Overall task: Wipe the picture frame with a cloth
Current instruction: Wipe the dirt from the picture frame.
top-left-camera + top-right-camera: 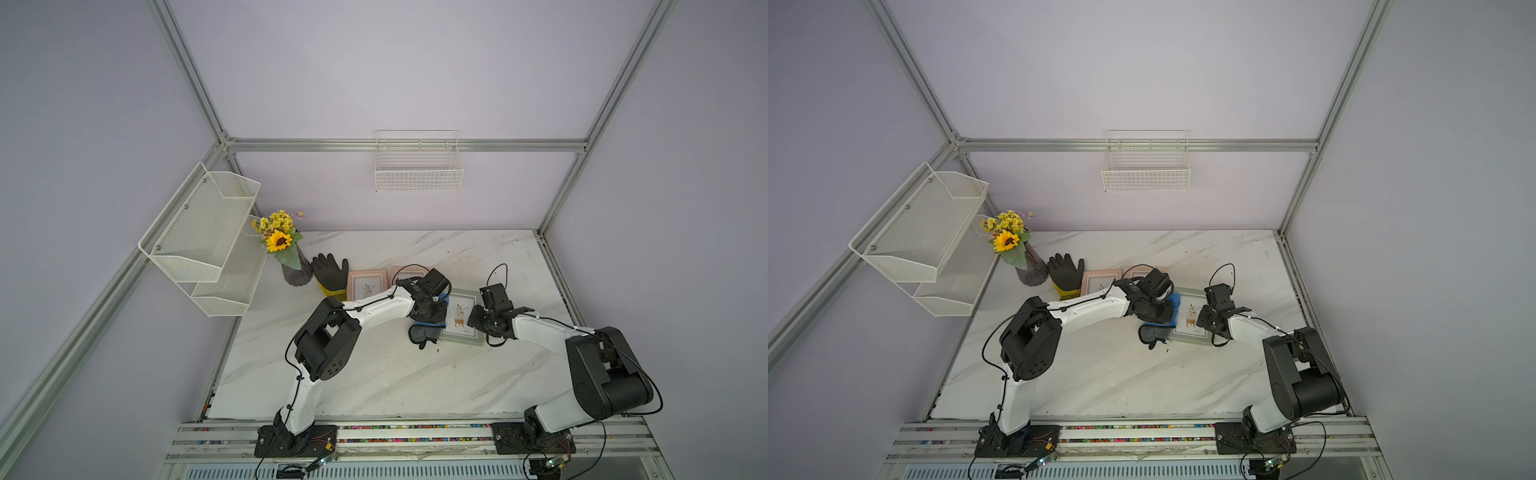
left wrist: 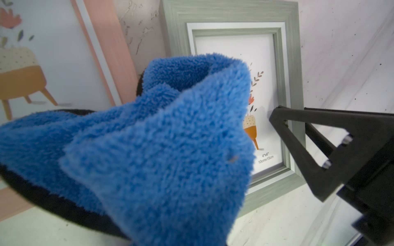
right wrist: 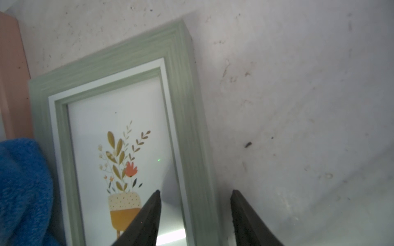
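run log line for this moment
left gripper: shut on cloth | cloth: bunched, at green frame side | right gripper: open, astride its other side rail

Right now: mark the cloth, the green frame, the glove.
cloth (image 2: 170, 138), left wrist view, blue pile side.
green frame (image 3: 183, 85), right wrist view, moulded rail.
glove (image 1: 330, 274), a top view, black palm.

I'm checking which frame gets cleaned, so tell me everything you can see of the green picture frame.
The green frame has a sage, wood-grained moulding, a white inner border and a print of a plant in an orange pot. It lies flat on the marble table, slightly askew. The blue cloth overlaps one long side. The right gripper is open astride the opposite rail, one jaw over the print, one over the table. Whether it touches is unclear.
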